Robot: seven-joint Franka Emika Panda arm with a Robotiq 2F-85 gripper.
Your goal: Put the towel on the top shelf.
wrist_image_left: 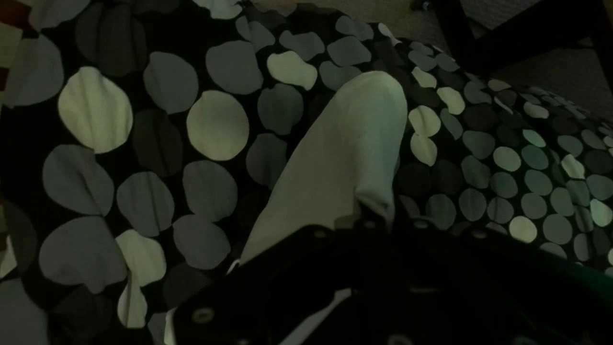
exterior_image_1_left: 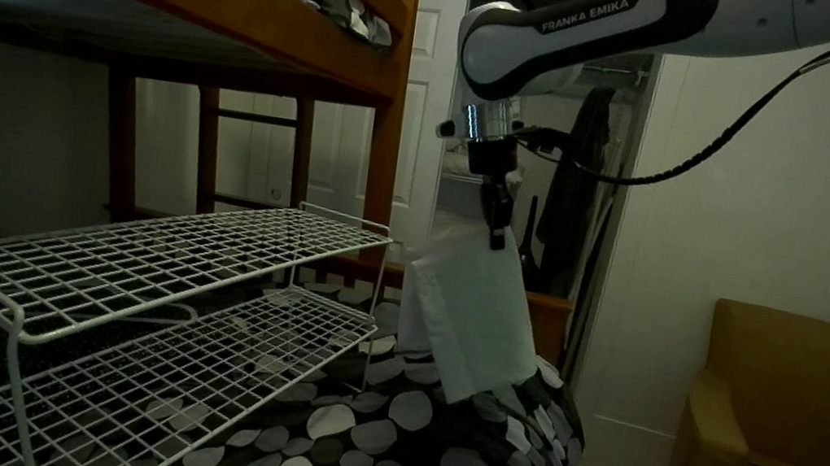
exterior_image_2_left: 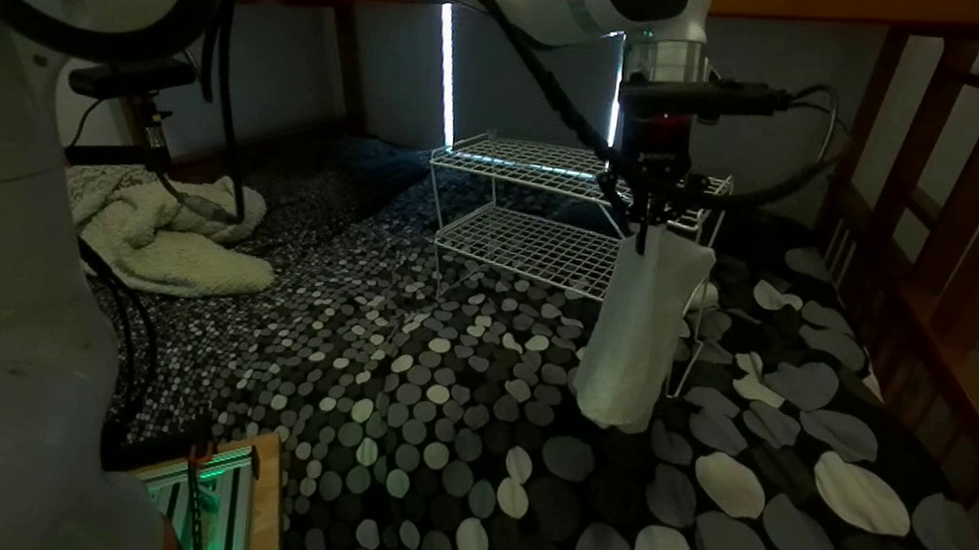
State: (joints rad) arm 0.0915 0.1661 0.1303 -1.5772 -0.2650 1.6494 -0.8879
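The towel (exterior_image_1_left: 472,316) is a pale cream-white folded cloth. It hangs down from my gripper (exterior_image_1_left: 497,239), which is shut on its upper edge. The towel is held above the spotted bed, beside the end of the white wire rack. In an exterior view the towel (exterior_image_2_left: 638,334) hangs in front of the rack's end, below my gripper (exterior_image_2_left: 644,238). In the wrist view the towel (wrist_image_left: 330,163) extends out from between the dark fingers (wrist_image_left: 371,227). The top shelf (exterior_image_1_left: 173,254) is a bare white wire mesh; it also shows in an exterior view (exterior_image_2_left: 522,170), partly hidden by the arm's cable.
The lower wire tier (exterior_image_1_left: 196,373) lies beneath the top shelf. The wooden bunk frame (exterior_image_1_left: 385,155) rises behind the rack, with the upper bunk overhead. A fluffy cream blanket (exterior_image_2_left: 177,254) lies on the bed (exterior_image_2_left: 440,414). A tan armchair (exterior_image_1_left: 795,388) stands at the side.
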